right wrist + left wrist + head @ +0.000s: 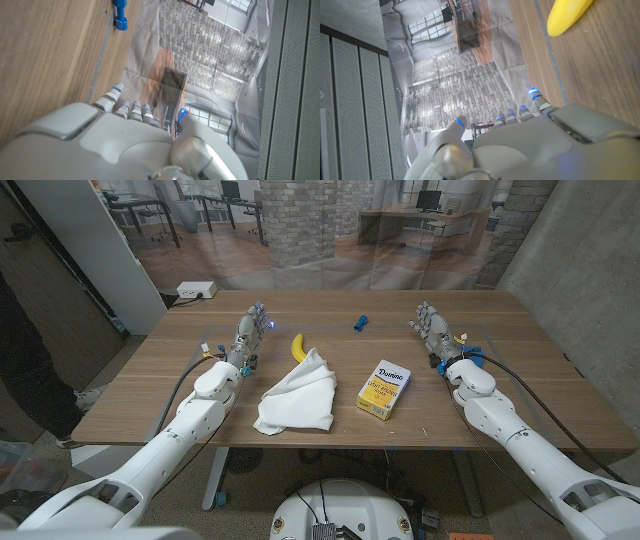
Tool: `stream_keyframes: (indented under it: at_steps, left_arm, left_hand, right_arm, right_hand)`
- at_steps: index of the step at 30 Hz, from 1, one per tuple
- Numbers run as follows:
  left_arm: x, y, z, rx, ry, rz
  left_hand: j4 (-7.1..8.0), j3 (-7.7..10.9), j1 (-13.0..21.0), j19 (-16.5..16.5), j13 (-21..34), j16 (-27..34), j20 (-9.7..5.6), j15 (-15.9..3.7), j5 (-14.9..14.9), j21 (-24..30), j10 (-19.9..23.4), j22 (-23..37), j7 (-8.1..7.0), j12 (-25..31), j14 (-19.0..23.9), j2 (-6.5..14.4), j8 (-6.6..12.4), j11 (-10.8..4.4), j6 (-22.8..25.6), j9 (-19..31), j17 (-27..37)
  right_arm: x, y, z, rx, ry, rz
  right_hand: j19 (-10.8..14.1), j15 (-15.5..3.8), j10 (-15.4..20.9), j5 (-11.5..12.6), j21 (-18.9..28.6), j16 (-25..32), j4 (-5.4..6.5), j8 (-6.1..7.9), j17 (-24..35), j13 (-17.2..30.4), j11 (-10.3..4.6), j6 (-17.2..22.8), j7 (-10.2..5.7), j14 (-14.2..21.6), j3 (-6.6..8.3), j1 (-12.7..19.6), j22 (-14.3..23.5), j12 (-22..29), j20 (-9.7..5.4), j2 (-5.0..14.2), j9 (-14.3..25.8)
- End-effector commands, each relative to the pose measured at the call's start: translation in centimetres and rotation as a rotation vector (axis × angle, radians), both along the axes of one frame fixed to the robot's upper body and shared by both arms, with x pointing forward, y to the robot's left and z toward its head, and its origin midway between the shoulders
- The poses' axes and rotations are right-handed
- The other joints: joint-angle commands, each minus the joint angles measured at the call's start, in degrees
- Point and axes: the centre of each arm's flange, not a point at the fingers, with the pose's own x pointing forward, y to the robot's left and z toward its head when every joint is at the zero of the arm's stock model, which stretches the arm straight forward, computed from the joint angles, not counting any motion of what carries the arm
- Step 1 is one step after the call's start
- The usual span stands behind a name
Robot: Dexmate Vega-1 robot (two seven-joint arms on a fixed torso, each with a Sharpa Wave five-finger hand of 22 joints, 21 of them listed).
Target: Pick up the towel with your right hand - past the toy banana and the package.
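Note:
A white towel [298, 393] lies crumpled on the wooden table [520, 395], left of centre. The yellow toy banana [297, 346] lies just behind it, touching its far corner; the banana's tip [566, 16] shows in the left wrist view. A yellow-and-white package [385, 388] lies to the right of the towel. My right hand [432, 325] hovers edge-down above the table's right, fingers extended, holding nothing, well right of the package. My left hand [250, 328] hovers likewise at the left, empty, near the banana.
A small blue object [359, 321] lies at the back centre of the table, also seen as a blue piece [119, 15] in the right wrist view. A white box [195, 289] sits on the table's back left corner. Bare wood surrounds the package.

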Motion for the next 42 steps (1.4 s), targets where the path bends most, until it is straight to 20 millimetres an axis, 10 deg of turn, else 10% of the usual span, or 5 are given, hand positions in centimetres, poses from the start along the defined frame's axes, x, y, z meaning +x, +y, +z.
stream_keyframes:
  at_steps: [1, 23, 42]
  left_arm:
    - [-0.1, 0.0, -0.1, -0.001, 0.002, 0.001]
    - [-0.3, 0.0, -0.4, -0.004, 0.004, 0.001]
    - [-0.5, 0.1, -0.4, -0.002, 0.002, 0.003]
  left_hand:
    - [-0.08, 0.41, 0.0, -10.6, 0.2, 0.4, 0.13, -0.03, 0.4, 0.4, -10.9, 0.1, 0.09, 0.3, -12.4, 7.2, 0.37, -0.09, -11.3, 0.2, 0.3]
    - [-0.1, 0.37, 0.0, -10.3, 0.2, 0.5, 0.5, 0.12, 0.4, 0.4, -10.4, 0.1, -0.19, 0.5, -12.1, 7.2, 0.65, 0.16, -10.6, 0.2, 0.3]
    - [-0.17, 0.37, 0.1, -10.0, 0.2, 0.6, 0.92, 0.25, 0.4, 0.3, -10.0, 0.1, -0.44, 0.6, -11.9, 7.1, 0.84, 0.54, -9.8, 0.3, 0.2]
  right_arm:
    - [-0.2, -0.2, 0.0, -0.002, -0.001, -0.001]
    - [-2.5, -0.5, 1.5, -0.178, -0.093, -0.104]
    - [-4.9, -0.3, 2.8, -0.321, -0.17, -0.16]
  right_hand:
    - [1.5, 0.47, 1.6, 0.2, 0.6, 0.7, -0.18, 1.1, 0.1, 0.2, 0.8, 2.1, 0.44, 1.0, 0.75, 0.3, 0.3, 0.9, 0.63, 3.54, 0.2]
    - [2.9, 4.58, 2.3, -0.8, 0.3, 0.4, -6.34, 0.68, -0.5, 0.2, 2.91, 2.0, -1.13, 3.8, 1.84, 5.2, 0.3, 0.5, 6.41, -0.45, 0.3]
    - [3.4, 5.09, 4.2, -1.1, 0.4, 0.6, -8.4, 1.19, -0.4, 0.2, 3.0, 4.1, -1.41, 5.3, 2.28, 7.1, 0.3, 1.0, 6.68, -0.6, 0.3]
